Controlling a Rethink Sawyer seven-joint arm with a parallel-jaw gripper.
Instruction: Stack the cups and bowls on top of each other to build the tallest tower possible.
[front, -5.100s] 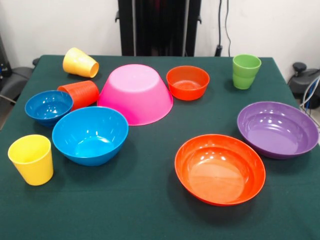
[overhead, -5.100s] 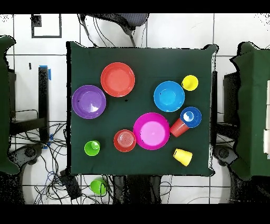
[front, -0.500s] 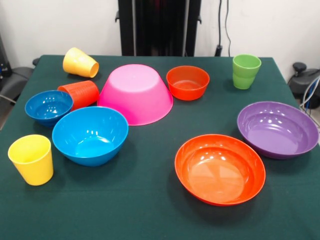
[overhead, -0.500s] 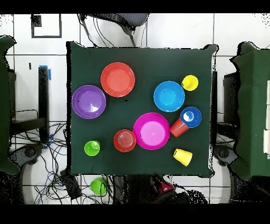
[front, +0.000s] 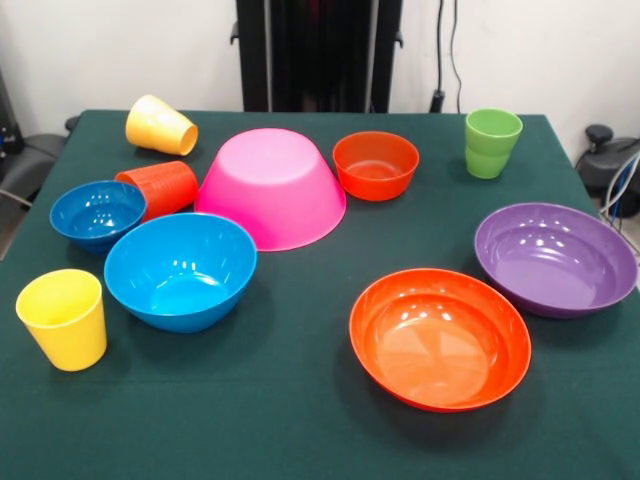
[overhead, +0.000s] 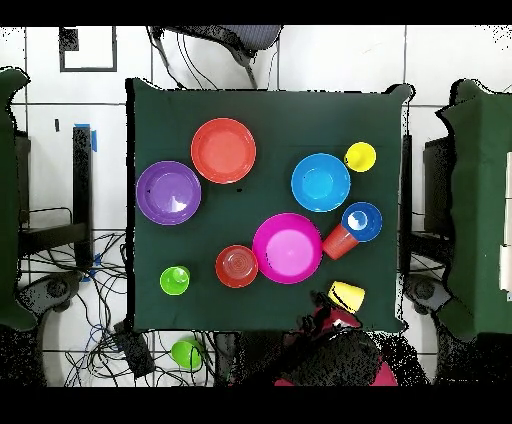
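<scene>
Front view: no tower exists yet; the large pink bowl (front: 271, 186) sits inverted at upper centre of the tabletop (front: 300, 420), with cups and other bowls scattered singly around it. Overhead view: the red arm (overhead: 335, 345) enters at the bottom edge; gripper state cannot be told. All stacking remains.

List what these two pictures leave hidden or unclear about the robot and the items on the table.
- Gripper: the front view shows none; overhead, only a ragged red and black arm at the bottom edge, so open or shut is unknown.
- Large pink bowl: upside down, inside hidden in both views.
- Orange-red cup: on its side, mouth hidden behind the small blue bowl, front view.
</scene>
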